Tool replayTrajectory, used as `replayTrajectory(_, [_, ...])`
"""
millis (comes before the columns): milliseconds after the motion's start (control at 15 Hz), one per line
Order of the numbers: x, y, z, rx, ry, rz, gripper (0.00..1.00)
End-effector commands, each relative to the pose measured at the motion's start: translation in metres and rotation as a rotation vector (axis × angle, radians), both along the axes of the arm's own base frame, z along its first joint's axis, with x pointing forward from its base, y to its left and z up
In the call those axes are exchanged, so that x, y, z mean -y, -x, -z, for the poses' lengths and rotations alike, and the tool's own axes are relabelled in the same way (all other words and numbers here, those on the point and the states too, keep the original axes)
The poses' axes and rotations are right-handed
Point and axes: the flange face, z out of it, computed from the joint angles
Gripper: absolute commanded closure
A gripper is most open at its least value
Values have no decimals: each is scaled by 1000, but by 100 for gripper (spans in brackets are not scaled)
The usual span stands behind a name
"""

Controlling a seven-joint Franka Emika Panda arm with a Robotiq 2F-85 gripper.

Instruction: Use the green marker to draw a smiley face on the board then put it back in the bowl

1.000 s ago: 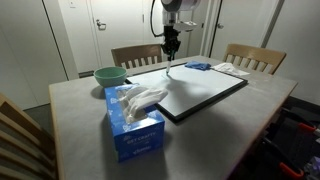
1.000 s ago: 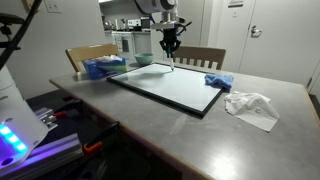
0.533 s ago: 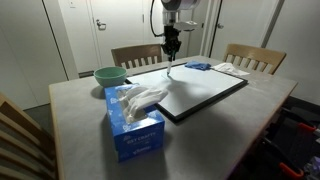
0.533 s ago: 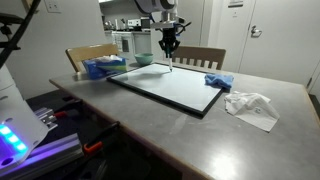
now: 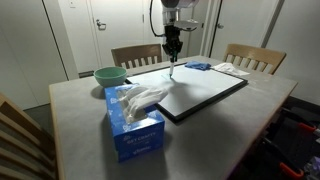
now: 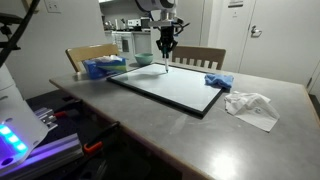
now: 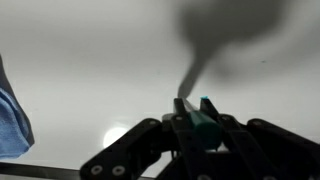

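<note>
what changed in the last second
The gripper, shut on the green marker, shifted slightly sideways away from the bowl above the far part of the board. Nothing was grasped or released. Board, bowl, tissue box and blue cloth stayed put.

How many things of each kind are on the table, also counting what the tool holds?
whiteboard: 1
pale-green bowl: 1
blue tissue box: 1
blue cloth: 1
crumpled white sheet: 1
green marker, held in the tool: 1
Total: 6
</note>
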Motion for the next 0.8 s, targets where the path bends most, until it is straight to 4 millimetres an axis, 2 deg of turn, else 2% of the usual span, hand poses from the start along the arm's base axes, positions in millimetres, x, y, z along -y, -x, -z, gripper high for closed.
replayTrajectory(0, [2,4,3,-47,-25,2,95])
replayTrajectory(733, [2,3,-2,-47,-12,4,95])
